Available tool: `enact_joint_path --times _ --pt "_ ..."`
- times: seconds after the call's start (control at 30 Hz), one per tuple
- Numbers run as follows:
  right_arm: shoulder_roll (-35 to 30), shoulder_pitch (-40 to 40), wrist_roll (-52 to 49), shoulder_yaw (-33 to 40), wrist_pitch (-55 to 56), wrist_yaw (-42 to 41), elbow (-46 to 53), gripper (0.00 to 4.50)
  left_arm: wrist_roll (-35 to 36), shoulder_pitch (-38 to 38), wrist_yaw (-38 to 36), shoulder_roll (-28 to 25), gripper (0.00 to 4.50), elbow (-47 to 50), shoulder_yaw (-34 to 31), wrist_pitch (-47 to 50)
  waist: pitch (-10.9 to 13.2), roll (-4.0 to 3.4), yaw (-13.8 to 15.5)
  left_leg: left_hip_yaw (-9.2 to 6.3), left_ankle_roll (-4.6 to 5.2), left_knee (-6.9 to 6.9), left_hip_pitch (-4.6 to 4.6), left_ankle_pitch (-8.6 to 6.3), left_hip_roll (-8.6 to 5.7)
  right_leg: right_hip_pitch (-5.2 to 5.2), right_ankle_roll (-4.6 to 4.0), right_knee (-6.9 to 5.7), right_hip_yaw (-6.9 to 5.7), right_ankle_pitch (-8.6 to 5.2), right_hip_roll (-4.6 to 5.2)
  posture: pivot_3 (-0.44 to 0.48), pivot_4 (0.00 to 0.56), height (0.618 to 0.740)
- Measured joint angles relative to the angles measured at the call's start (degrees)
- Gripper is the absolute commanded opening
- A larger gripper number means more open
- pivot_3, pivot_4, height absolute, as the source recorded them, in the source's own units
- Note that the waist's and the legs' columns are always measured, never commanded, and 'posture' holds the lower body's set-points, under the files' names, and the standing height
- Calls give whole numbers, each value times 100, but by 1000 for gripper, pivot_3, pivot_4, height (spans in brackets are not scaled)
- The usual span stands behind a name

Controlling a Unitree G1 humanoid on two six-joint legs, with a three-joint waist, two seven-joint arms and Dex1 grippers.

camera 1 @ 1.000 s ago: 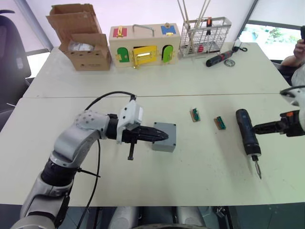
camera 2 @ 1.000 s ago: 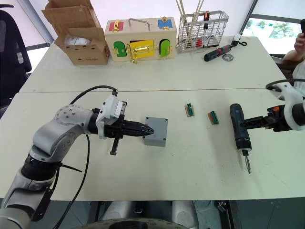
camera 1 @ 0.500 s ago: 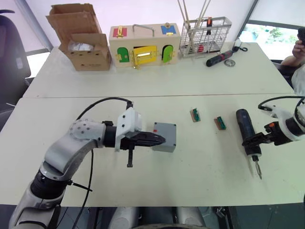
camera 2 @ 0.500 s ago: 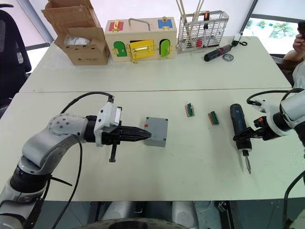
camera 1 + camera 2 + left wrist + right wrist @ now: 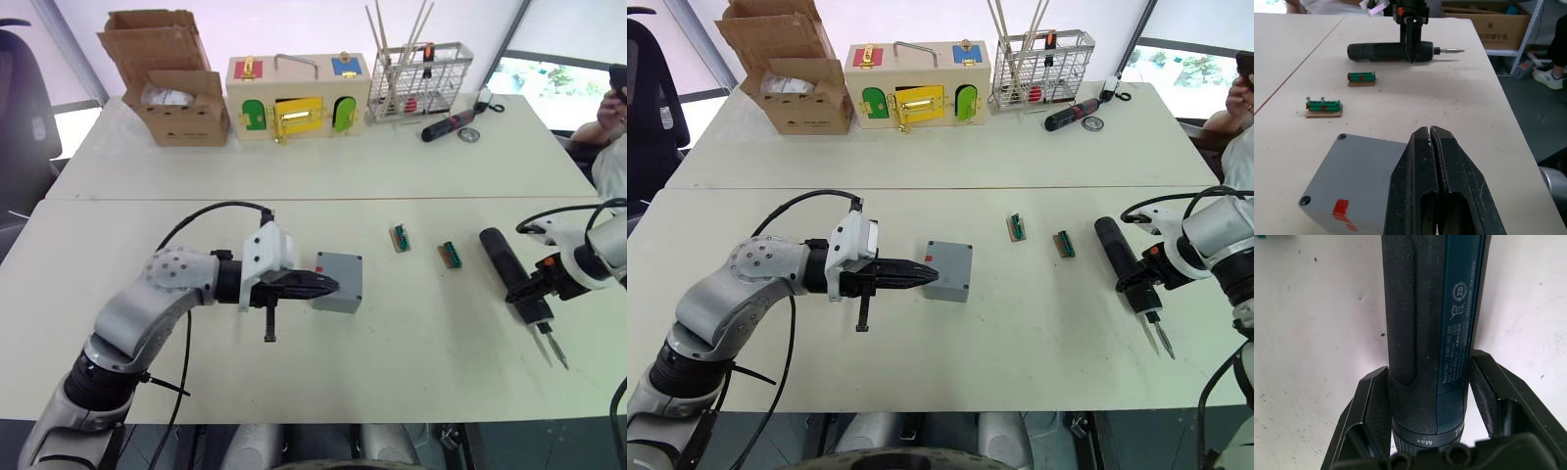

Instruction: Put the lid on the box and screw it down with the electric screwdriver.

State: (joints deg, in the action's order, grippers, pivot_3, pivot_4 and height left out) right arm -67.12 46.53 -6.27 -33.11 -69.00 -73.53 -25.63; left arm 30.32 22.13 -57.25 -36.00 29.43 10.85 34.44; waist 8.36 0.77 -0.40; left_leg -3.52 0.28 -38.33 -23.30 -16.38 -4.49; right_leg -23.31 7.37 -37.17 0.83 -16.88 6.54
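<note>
The grey box (image 5: 336, 297) stands mid-table with the grey lid (image 5: 341, 266) lying flat on top of it; a red mark shows on the side facing my left gripper. That left gripper (image 5: 333, 285) is shut and empty, its tips (image 5: 1430, 129) right at the box's left side. Over at the right, the black electric screwdriver (image 5: 500, 253) rests on the table with its bit pointing toward the front right. My right gripper (image 5: 526, 294) is shut on its body near the bit end, one finger (image 5: 1374, 401) on either side.
Two small green terminal blocks (image 5: 400, 236) (image 5: 450, 253) lie between box and screwdriver. Along the far edge stand a cardboard box (image 5: 171, 88), a wooden box with coloured doors (image 5: 297, 93), a wire rack (image 5: 419, 78) and a hand screwdriver (image 5: 449, 122). A person's hand (image 5: 612, 98) shows far right.
My right gripper came over the electric screwdriver, shut on it and swung its bit end toward the front right. The left gripper drew back slightly and stays at the box.
</note>
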Motion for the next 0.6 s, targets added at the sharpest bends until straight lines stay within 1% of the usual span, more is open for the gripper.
enact_joint_path --times 0.2,0.43,0.53,0.57,0.6 --pt "-183 -322 191 43 205 -225 287 1977 -49 -5 19 0 0 -3 3 -6 -4 6 136 -8 0 0 0 -1 -1 6 0 6 -3 0 0 0 150 740" --pt "-201 -467 329 269 417 -372 394 1977 -109 2 4 26 0 -124 7 -77 -6 10 135 -9 -1 2 0 -1 -1 7 0 10 -5 0 2 0 150 740" --pt "-197 -394 180 486 240 -523 193 1977 -103 29 -50 47 0 -274 5 -139 8 -15 122 -3 -1 4 -4 0 -4 -2 0 9 -5 0 1 0 150 740" --pt "-231 -364 38 575 71 -610 177 1977 -106 69 -103 69 0 -388 11 -179 16 -31 115 0 0 4 -6 0 -4 -6 0 7 -3 0 2 0 150 740" --pt "-354 -365 -156 724 -117 -739 254 1977 -113 118 -160 106 0 -534 14 -254 31 -66 119 2 0 3 -12 0 -6 -14 0 5 -3 0 1 0 150 740"
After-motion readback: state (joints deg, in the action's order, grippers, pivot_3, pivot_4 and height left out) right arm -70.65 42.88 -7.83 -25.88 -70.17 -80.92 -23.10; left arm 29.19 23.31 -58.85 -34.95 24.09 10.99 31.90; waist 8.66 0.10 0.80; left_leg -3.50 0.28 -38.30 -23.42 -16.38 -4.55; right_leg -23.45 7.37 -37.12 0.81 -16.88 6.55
